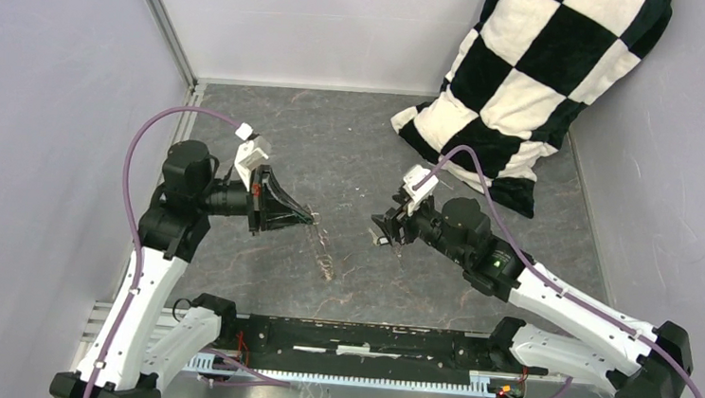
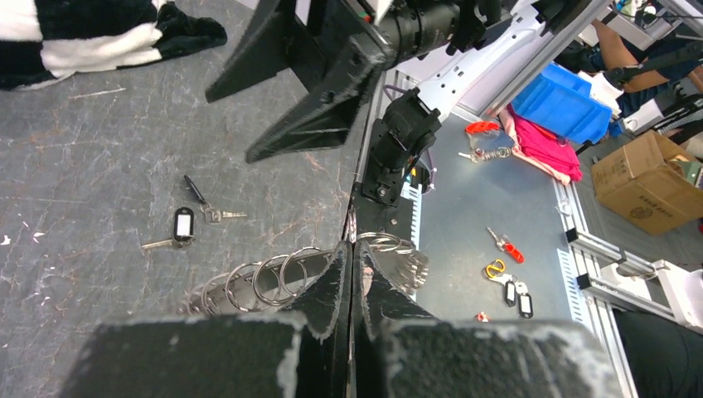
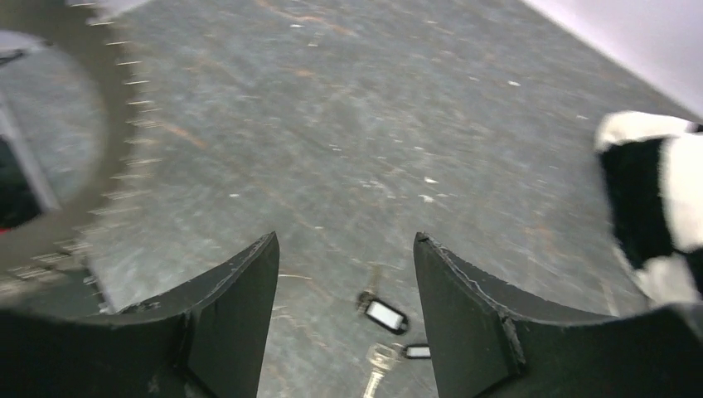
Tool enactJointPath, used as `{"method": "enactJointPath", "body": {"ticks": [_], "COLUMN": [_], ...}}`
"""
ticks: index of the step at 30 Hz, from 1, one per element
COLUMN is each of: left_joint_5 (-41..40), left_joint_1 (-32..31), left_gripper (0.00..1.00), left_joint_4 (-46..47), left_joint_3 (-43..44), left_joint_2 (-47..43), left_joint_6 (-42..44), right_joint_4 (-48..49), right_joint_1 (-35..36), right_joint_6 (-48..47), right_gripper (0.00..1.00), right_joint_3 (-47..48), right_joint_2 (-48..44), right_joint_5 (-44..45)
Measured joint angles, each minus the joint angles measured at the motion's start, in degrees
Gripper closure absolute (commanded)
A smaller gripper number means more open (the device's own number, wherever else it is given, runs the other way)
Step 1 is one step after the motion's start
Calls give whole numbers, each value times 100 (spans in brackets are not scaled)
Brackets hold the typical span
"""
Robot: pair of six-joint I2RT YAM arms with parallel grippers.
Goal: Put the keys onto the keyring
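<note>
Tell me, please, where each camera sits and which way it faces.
Top external: fixed above and behind the bases, looking down on the table; shows the left arm, the right arm and the checkered cushion.
Left wrist: on the left arm, looking along its own shut jaws, which clamp the keyring, across to the right arm.
Right wrist: on the right arm, looking down between its own open jaws at the keys.
Shared: both wrist views show the keys and the cushion.
</note>
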Motion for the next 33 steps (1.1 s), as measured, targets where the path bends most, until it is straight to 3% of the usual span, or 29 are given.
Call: {"method": "enactJointPath", "body": {"ticks": [5,12,18,27,33], "left_joint_5": [2,76,210,221,208], "left_joint_1": [0,0,0,0,0], "left_gripper": [98,98,98,98,98], "left_joint_4": [-157,-485,-942,-1121,-1134], "left_joint_3": [0,0,0,0,13], "left_joint_2": [79,-332,-422,-415,-393], "left_joint_6": [57,640,1263,1497,1493], "right_joint_4": [319,463,511,74,-570], "right_joint_1": [-24,-20,-15,136,125], "right_joint_6": [201,426,680,787,588], "right_gripper": [40,43,43,48,38], "right_joint_3": [-35,1576,2201,2586,2610], "right_joint_2": [4,765,1036,1510,1530], "right_joint_5": [-1182,-3075,-4103,-4680,-4113]}}
